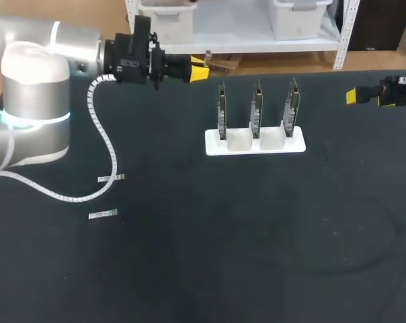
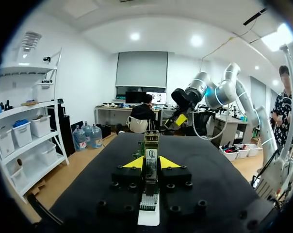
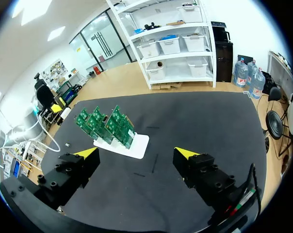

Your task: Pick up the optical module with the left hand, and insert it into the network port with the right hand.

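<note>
— How is the left arm [image 1: 35, 81] posed?

— It comes in over the far left corner of the desk [image 1: 223, 256], its forearm level and raised above the surface. The left hand [image 1: 198, 69] points sideways toward the middle of the desk. A white coiled cable [image 1: 99, 128] droops from the wrist onto the desk.

— And its fingers?

— They are narrow, pressed on the optical module [image 2: 150, 153] from both sides. The module stands out ahead of the yellow tips, in the air above the desk.

— The right arm?

— Only its end shows at the far right edge of the desk. The right hand [image 1: 351, 96] slants down and points back toward the left one. In its wrist view the right hand [image 3: 139, 154] is spread wide with nothing between the fingers.

— The network port?

— I can't pick out the port itself. Three green circuit boards [image 1: 257, 108] stand upright in a white holder [image 1: 255, 142] between the two hands, apart from both.
</note>
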Controlling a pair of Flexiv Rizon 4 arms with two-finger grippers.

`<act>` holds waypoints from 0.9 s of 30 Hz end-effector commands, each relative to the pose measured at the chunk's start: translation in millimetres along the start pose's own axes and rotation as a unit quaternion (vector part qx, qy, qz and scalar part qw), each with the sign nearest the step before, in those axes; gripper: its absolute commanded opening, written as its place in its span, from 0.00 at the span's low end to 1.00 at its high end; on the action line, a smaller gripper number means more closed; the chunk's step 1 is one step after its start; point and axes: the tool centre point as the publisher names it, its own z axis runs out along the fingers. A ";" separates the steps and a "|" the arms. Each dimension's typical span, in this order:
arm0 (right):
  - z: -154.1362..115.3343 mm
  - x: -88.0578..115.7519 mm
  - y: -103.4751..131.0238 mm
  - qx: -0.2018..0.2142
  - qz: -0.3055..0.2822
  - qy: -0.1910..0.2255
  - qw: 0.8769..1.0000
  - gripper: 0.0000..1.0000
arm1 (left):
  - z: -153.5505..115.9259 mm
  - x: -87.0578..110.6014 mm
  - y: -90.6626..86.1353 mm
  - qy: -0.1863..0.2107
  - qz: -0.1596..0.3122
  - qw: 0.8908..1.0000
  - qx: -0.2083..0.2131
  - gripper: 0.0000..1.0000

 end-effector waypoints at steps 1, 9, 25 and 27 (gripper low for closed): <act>-0.2 0.2 0.8 0.002 0.000 0.000 1.000 1.00 | 3.3 -1.1 4.4 0.007 -0.005 1.000 0.005 0.00; -0.2 0.2 0.8 0.002 0.000 0.000 1.000 1.00 | 4.9 -1.0 -2.4 0.016 -0.012 1.000 -0.004 0.00; -0.2 0.2 0.8 0.002 0.000 0.000 1.000 1.00 | 22.4 -0.1 -10.5 0.010 -0.007 1.000 -0.010 0.00; -0.2 0.2 0.8 0.002 0.000 0.000 1.000 1.00 | 25.1 -0.5 -10.5 0.010 -0.006 1.000 -0.011 0.00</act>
